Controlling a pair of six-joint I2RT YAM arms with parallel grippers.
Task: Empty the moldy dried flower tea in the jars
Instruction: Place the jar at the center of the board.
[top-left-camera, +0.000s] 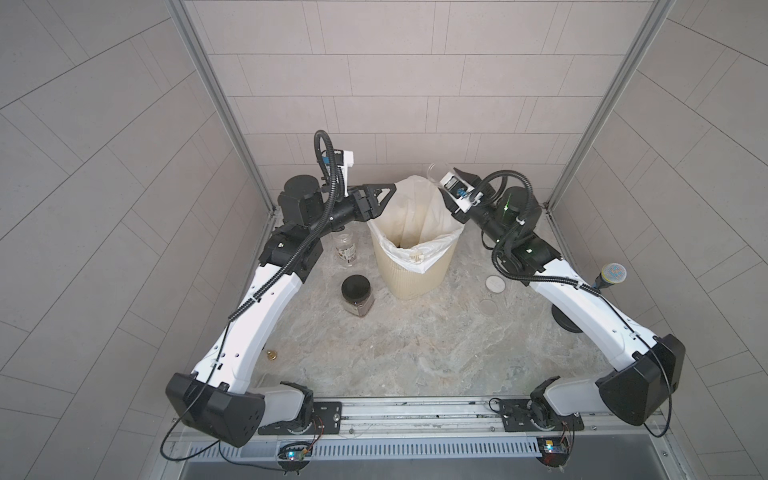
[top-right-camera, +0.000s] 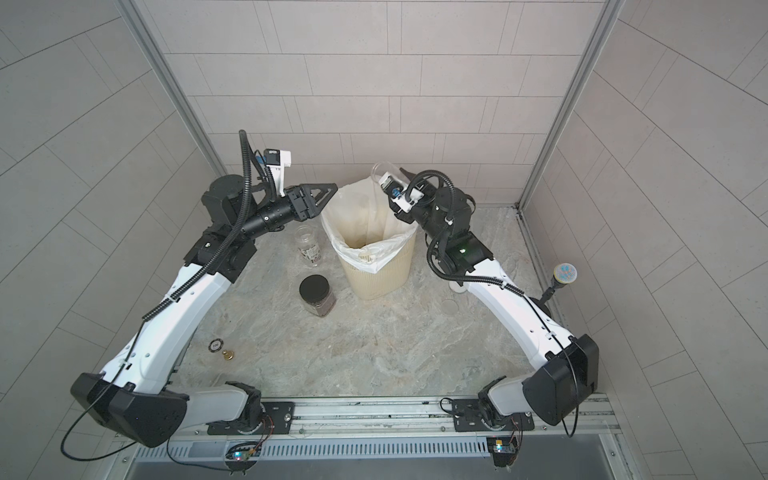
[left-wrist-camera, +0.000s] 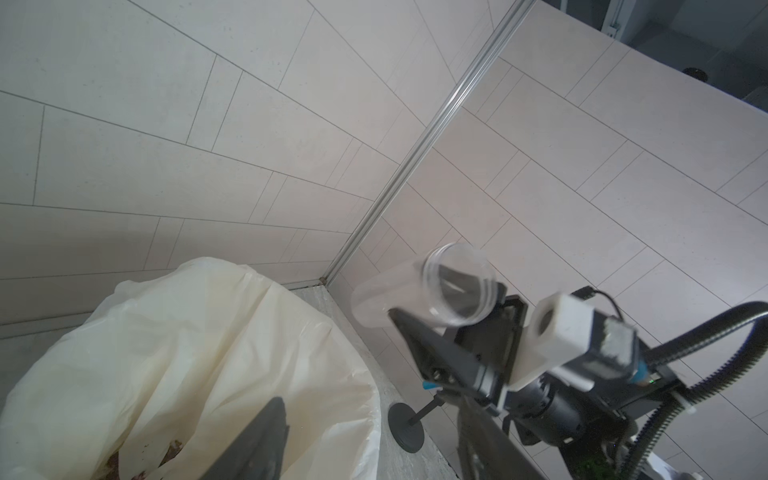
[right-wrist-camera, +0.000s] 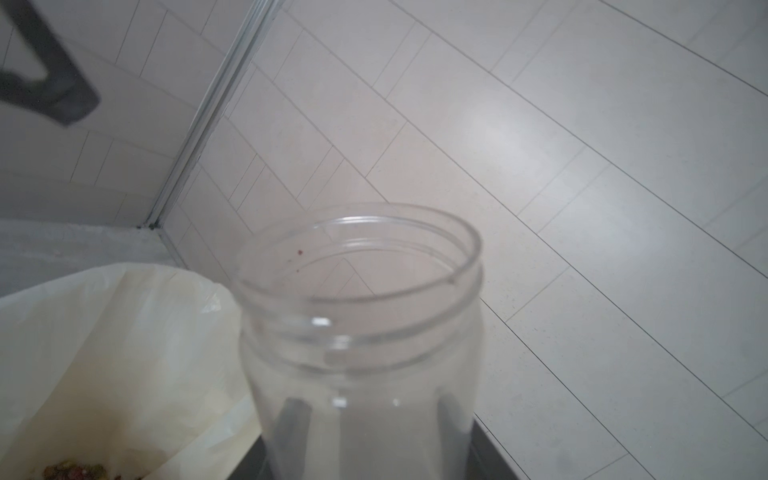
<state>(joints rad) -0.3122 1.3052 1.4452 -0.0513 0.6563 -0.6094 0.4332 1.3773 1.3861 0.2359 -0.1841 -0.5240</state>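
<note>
Your right pincer (right-wrist-camera: 374, 424) is clamped on the tall clear jar (right-wrist-camera: 361, 324). The lid's off, the mouth points away from the pincer, and it looks empty bar a couple of red specks on the wall. Just under that pincer is the cream ribbed bin (top-left-camera: 419, 278) with its white liner (top-left-camera: 415, 199), and the dried flower tea (right-wrist-camera: 75, 471) lies at the liner's bottom. Across the bin's rim your left pincer (top-left-camera: 388, 195) hangs with its jaws apart and nothing in them. Below it on the marble table (top-left-camera: 415, 353) stands the lidless labelled jar (top-left-camera: 345, 248). Further toward that arm's base is the black-lidded jar (top-left-camera: 356, 297), full of dark tea. A white lid (top-left-camera: 495, 284) lies under your right arm.
</note>
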